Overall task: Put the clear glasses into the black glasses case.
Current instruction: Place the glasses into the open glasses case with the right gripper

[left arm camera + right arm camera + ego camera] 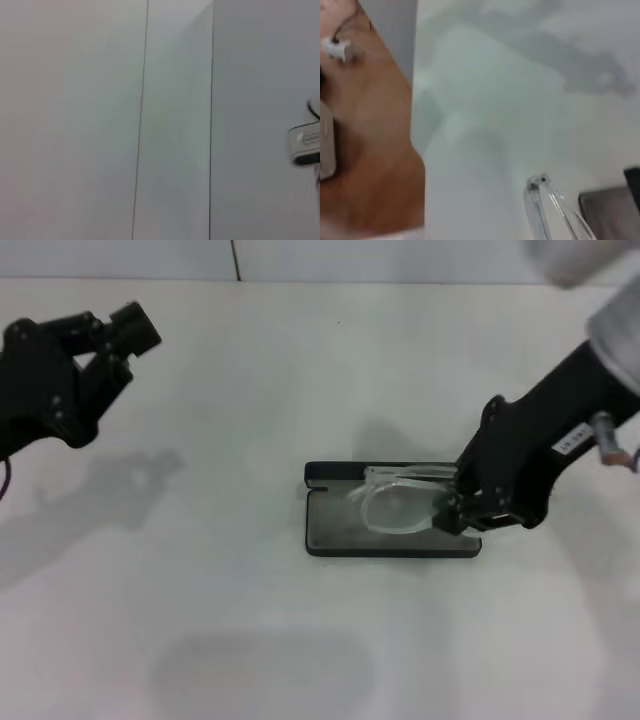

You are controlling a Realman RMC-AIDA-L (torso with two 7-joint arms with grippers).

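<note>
— What's the setting?
— A smooth, matte white table [300, 360] with soft shadows, pale wall panels behind.

— And the case?
— The black glasses case [392, 540] lies open and flat mid-table, a slim rectangle with rounded corners and dull grey lining.

— The glasses?
— The clear glasses [395, 502], glossy see-through plastic with a curved lens, are held above the case by the right gripper.

— The arms?
— The right gripper [452, 512] grips the glasses at their right end. The left gripper [110, 335] hangs far left, fingers nearly shut, holding nothing.
</note>
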